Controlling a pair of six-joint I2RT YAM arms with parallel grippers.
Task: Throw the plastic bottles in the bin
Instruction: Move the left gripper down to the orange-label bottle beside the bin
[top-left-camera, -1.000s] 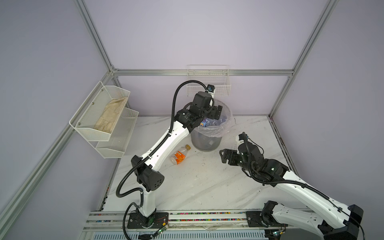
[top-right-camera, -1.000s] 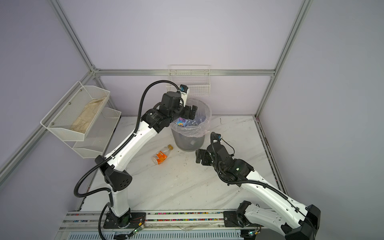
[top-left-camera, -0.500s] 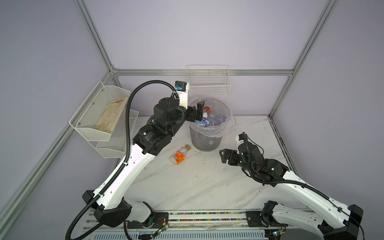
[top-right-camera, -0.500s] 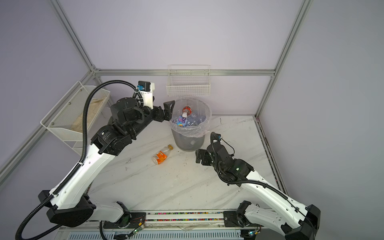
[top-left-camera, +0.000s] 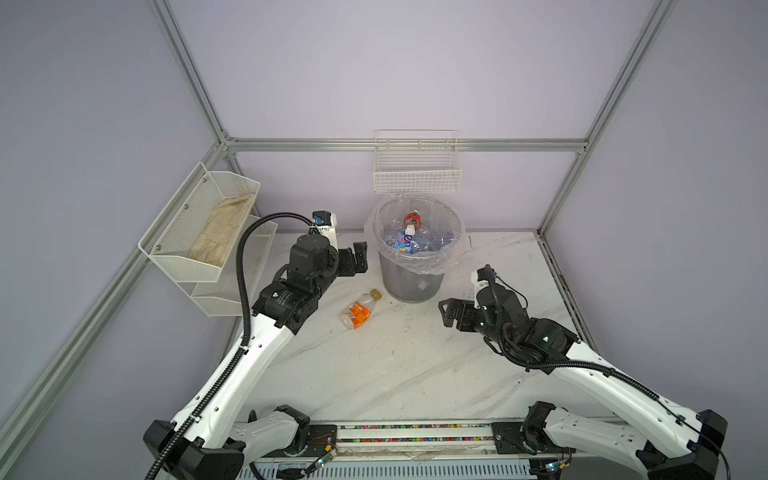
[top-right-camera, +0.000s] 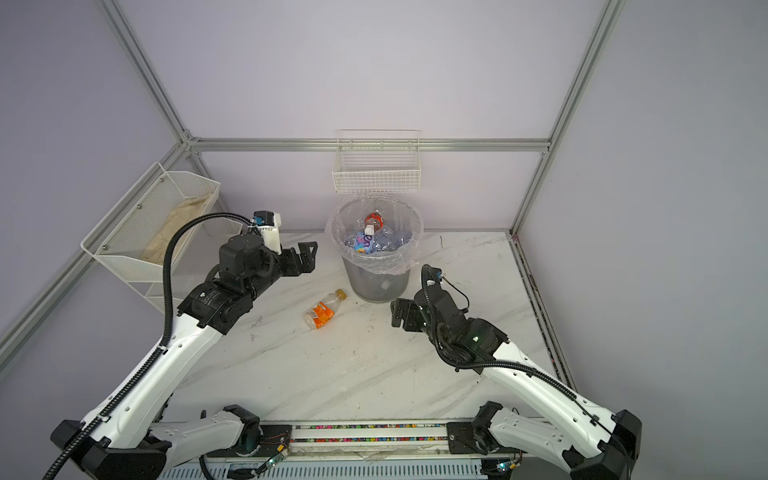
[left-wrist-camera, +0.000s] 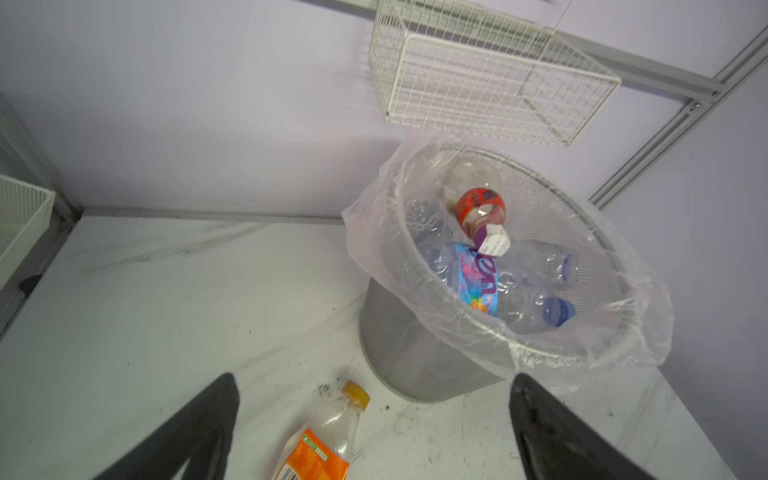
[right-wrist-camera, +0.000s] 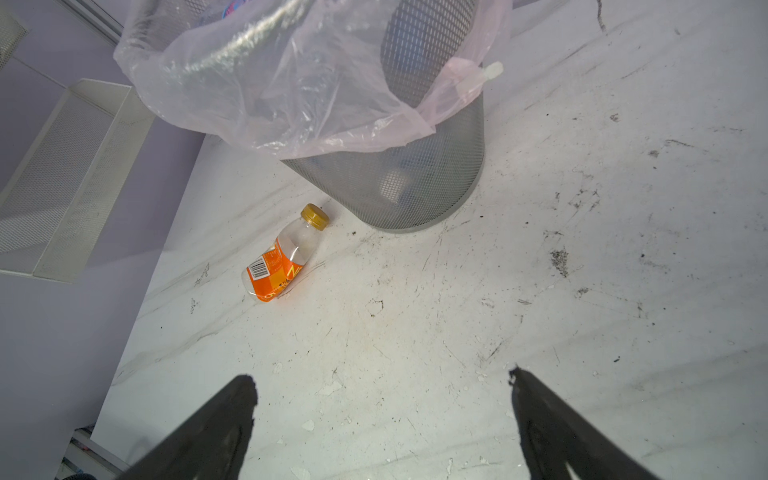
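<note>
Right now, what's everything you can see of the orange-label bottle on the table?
The orange-label bottle is small, clear plastic, apparently empty, with a gold-yellow screw cap and an orange wrap label bearing a barcode. Its body looks slightly creased by the label. It lies on its side on the white marble table, cap pointing toward the base of the bin, close to it with a thin gap showing. Only the table touches it; nothing grips it.

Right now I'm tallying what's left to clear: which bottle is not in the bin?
The orange-labelled bottle with the gold cap: it lies on the table beside the bin; the red-labelled bottle and blue-labelled bottle are inside it.
</note>
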